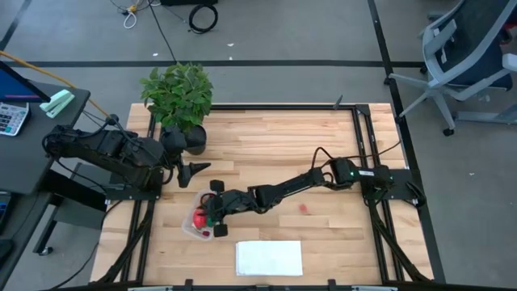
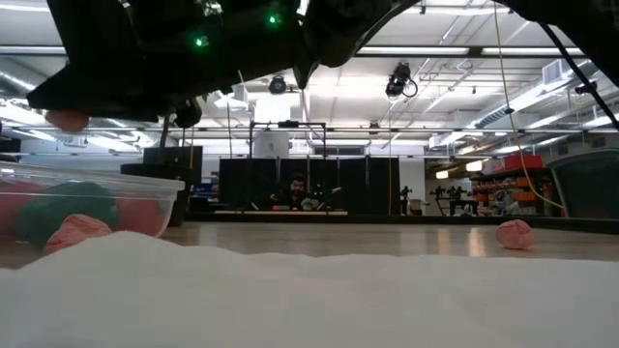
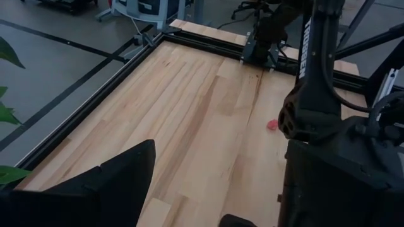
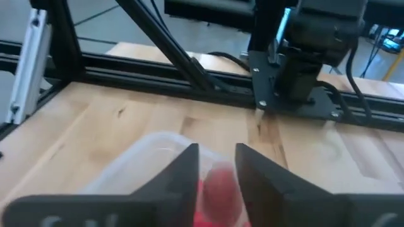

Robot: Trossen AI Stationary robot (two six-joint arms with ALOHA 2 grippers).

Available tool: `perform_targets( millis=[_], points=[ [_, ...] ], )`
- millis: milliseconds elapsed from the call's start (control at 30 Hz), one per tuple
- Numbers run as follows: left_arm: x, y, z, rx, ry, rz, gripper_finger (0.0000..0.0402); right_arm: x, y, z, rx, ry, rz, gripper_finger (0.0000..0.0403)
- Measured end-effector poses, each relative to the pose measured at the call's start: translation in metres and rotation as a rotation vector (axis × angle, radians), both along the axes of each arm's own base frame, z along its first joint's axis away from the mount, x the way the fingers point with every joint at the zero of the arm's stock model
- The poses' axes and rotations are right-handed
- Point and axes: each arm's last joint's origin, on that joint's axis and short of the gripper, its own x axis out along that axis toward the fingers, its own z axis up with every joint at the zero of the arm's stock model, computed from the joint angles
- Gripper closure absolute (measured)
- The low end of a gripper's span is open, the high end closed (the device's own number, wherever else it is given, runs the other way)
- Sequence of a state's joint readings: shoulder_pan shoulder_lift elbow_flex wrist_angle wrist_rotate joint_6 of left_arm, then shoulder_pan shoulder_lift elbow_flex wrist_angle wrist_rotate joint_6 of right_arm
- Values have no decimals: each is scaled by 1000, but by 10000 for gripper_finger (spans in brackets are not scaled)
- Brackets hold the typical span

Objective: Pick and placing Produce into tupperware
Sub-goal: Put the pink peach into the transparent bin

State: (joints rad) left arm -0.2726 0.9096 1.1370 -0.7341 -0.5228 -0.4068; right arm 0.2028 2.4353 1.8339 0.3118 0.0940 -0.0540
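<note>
right gripper [image 1: 212, 207] reaches across the wooden table [image 1: 275, 137] to the near-left part, sitting right over the tupperware [image 1: 194, 224]. in the right wrist view its two dark fingers [image 4: 183, 173] are clamped on a pink piece of produce [image 4: 219, 183], directly above the clear tub's rim [image 4: 136, 154]. more red and pink produce is already inside the tub; the low view shows pink and green pieces behind the clear wall [image 2: 116, 198], and one pink piece [image 2: 75, 232] looks to lie at the tub's near side, cannot tell if inside or out. a small red piece [image 1: 220, 230] sits at the tub's near-right edge. one lone pink piece [image 1: 304, 208] lies on the bare wood well apart to the right of the tub, also seen in the low view [image 2: 514, 233] and the left wrist view [image 3: 272, 124].

left gripper [image 1: 194, 171] waits at the table's left side, just in front of the potted plant [image 1: 179, 93], fingers spread apart with nothing between them; both fingers show in the left wrist view. white sheet [image 1: 269, 258] lies flat at the near edge, just right of the tub, not touching it.
</note>
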Motion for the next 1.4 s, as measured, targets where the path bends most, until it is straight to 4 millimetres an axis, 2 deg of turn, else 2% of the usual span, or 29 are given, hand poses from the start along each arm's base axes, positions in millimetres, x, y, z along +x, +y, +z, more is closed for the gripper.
perform_targets(
  millis=[233,333,400,500,667,767,867,967,1100,1233,1400],
  points=[
    [0,0,0,0,1,0,37,-4,1,-4,-17,86,1,211],
    [0,0,-1,2,8,0,37,-12,4,16,-33,140,9,192],
    [-1,0,-1,3,13,0,37,-25,6,35,-70,232,11,189],
    [-1,0,-2,6,23,0,37,-57,6,60,-115,458,-38,190],
    [-1,0,-2,5,22,1,37,-127,6,104,-44,821,-234,204],
    [-1,0,-2,5,21,1,37,-167,14,118,-42,899,-351,214],
    [-1,0,-2,0,20,3,37,-205,28,121,-33,853,-424,222],
    [-1,0,-2,-1,19,4,37,-243,39,107,-2,792,-514,228],
    [-1,0,-2,-1,19,4,37,-281,49,74,55,621,-589,229],
    [-1,0,-2,-2,18,4,37,-298,53,38,59,490,-505,226],
    [-1,0,-2,-25,10,15,37,-313,43,-1,24,503,-514,215]
  ],
)
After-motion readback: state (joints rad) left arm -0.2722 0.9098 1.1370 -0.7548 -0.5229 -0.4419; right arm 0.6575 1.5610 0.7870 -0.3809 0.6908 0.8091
